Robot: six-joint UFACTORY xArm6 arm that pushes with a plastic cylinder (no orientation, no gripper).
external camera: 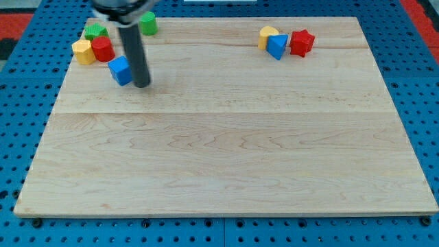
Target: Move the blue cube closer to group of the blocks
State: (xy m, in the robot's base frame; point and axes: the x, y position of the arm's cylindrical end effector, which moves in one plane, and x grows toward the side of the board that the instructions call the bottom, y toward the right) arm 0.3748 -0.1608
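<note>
1. Sitting near the top left of the wooden board point(226, 171), the small blue cube point(120, 71) lies just left of your tip point(142, 85), touching or almost so.
2. Your group, a yellow block point(83, 51), red block point(103, 49) and green block point(95, 31), waits up-left of the cube.
3. Your dark upright rod holds nothing; it only pushes.

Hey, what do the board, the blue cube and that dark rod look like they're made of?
Board: pale wood, visible grain and plank seams, smooth matte finish. Blue cube: probably painted wood or plastic, solid even colour. My tip, beside the cube's right: dark rod, likely metal or plastic, slight sheen.
</note>
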